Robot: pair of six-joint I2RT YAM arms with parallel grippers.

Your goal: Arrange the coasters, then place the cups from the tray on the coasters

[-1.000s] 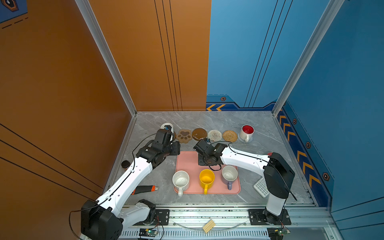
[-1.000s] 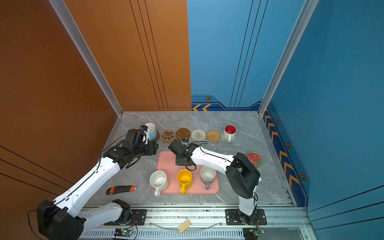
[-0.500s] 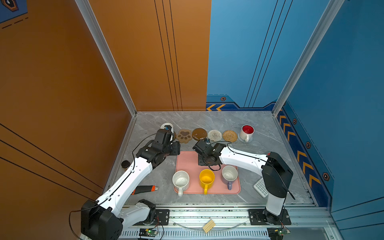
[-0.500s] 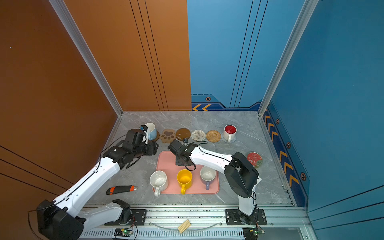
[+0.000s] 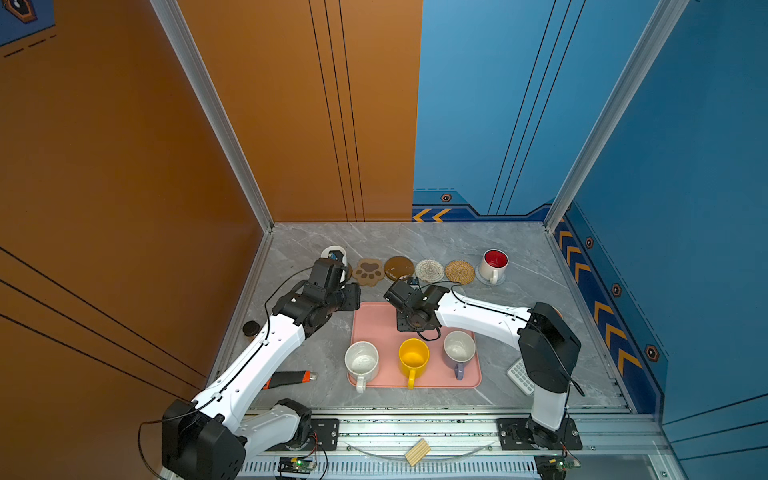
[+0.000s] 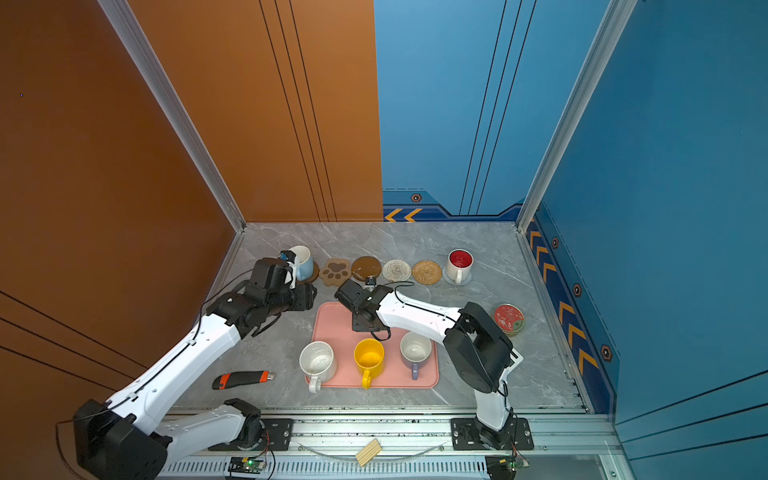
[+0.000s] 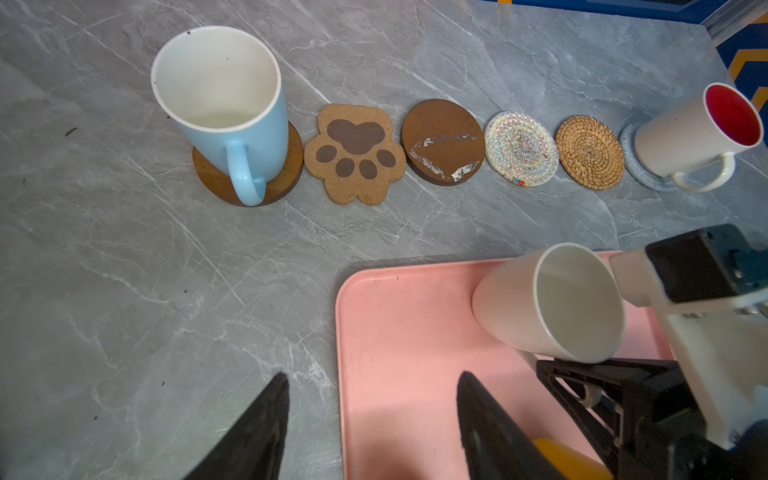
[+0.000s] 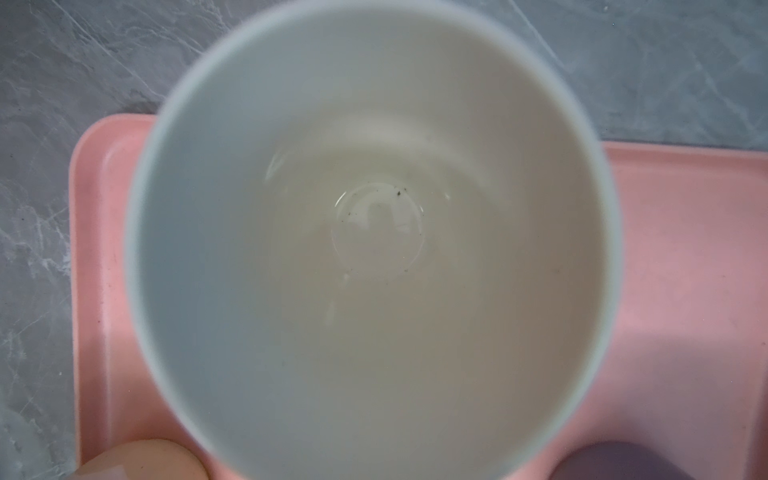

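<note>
Six coasters lie in a back row. The light blue cup stands on a wooden disc. Then come the paw coaster, a brown disc, a cream woven one and a rattan one. The red-lined cup stands on the blue-grey coaster. My right gripper sits over the plain white cup at the back of the pink tray, its black fingers at the handle side with the grip hidden. The speckled, yellow and lavender cups line the tray's front. My left gripper hangs open and empty above the tray's back left corner.
An orange and black utility knife lies left of the tray. A white calculator sits to the tray's right, partly under the right arm. A red-topped tin stands further right. A small black disc lies by the left wall.
My right gripper has edged slightly left at the white cup. The left arm and the cups have not visibly moved.
</note>
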